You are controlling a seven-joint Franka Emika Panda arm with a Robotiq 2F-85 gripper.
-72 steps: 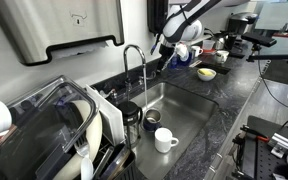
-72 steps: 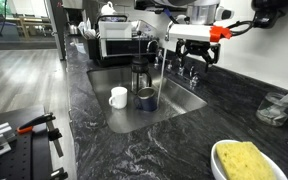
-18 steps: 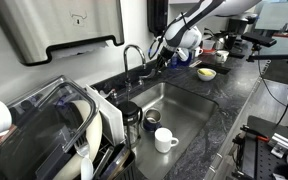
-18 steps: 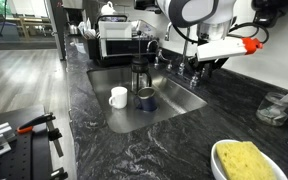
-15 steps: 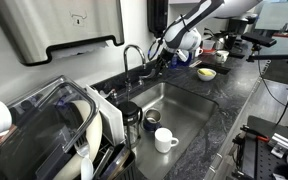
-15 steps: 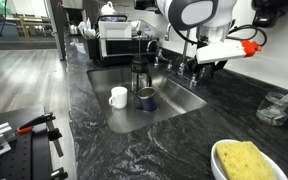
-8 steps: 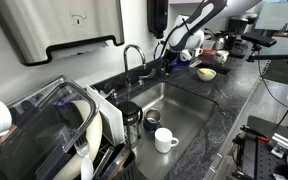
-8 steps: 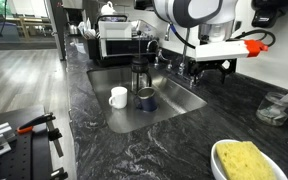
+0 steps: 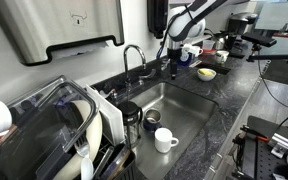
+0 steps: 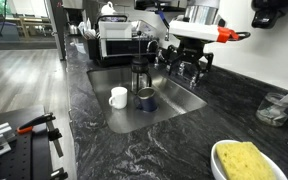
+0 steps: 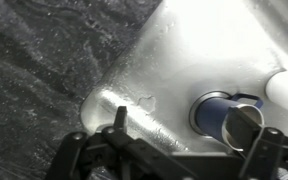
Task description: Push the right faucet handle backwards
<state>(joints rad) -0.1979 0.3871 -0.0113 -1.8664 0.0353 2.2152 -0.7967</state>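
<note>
Dark speckled stone makes up your tabletop (image 10: 114, 155), with a steel sink (image 10: 174, 110) set into it holding a white mug (image 10: 118, 97) and a dark cup (image 10: 145, 99). Your tool (image 10: 190, 68) hangs just above the back of the sink, near the tall spout (image 9: 134, 58); in the wrist view its 2 fingers (image 11: 267, 155) stand apart over the basin, gripping nothing. The right faucet handle sits somewhere on the ledge behind the sink, close under the tool, small but visible beside the faucet — and the water that ran earlier has stopped. Judging by the tool hovering clear with no visible contact, either the push is done or it is yet to be made.
</note>
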